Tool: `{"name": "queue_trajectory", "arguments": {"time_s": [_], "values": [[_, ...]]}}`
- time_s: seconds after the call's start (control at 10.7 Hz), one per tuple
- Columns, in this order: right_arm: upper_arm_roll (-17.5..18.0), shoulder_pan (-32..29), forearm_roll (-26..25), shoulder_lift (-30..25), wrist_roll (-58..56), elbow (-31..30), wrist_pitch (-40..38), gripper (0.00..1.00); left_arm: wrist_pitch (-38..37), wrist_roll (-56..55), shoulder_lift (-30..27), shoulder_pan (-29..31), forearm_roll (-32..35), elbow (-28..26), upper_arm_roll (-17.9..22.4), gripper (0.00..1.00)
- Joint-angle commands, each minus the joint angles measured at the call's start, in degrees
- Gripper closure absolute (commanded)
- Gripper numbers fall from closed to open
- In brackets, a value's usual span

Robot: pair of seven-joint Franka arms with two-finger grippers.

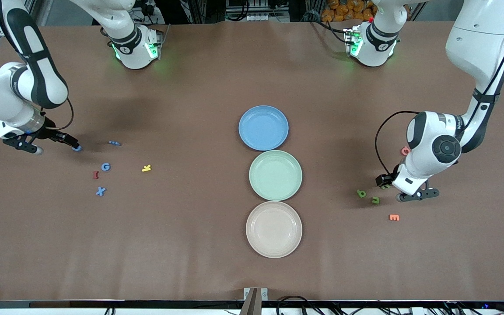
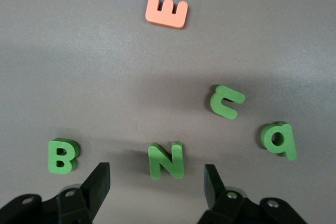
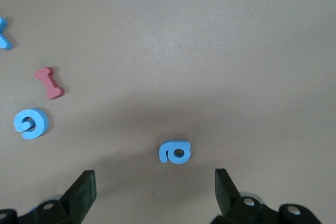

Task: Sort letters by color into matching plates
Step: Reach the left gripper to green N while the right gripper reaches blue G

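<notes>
L gripper (image 2: 157, 184) low over bench, jaws apart, green N (image 2: 166, 160) sits between tips. R gripper (image 3: 155, 192) jaws wide, blue letter (image 3: 175, 151) centred just ahead.

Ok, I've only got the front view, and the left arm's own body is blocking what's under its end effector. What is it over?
Observer: The left wrist view shows a green N flat on the table between the open fingers of the left end effector, with a gap on each side.
Operator: Any other green close by?
Observer: A green B lies beside the N, outside the fingers.
Operator: And the right arm?
Observer: The right end effector is open, and a small blue letter lies just ahead of its fingertips, untouched.
</notes>
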Motion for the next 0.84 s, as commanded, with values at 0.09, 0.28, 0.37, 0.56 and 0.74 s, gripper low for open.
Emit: {"name": "queue_trajectory", "arguments": {"time_s": [0.09, 0.28, 0.37, 0.56, 0.74], "values": [[0.64, -1.44, 2.45, 4.09, -0.19, 0.06, 3.21, 0.0, 3.22, -2.87, 1.79, 0.18, 1.85, -0.66, -0.05, 0.21], [0.64, -2.14, 2.45, 5.5, -0.19, 0.14, 4.1, 0.0, 3.48, -2.87, 2.41, 0.45, 1.85, -0.57, -0.14, 0.22], [0.64, -2.23, 2.45, 6.03, -0.19, 0.15, 4.71, 0.0, 4.18, -2.87, 2.59, 0.45, 1.85, -0.65, -0.05, 0.23], [0.64, -2.23, 2.45, 7.7, -0.19, 0.32, 6.38, 0.0, 4.19, -2.87, 2.68, 0.45, 1.85, -0.66, -0.14, 0.27], [0.64, -2.23, 2.45, 8.05, -0.19, 0.23, 6.47, 0.0, 4.19, -2.87, 2.76, 0.45, 1.85, -0.65, -0.05, 0.32]]}}
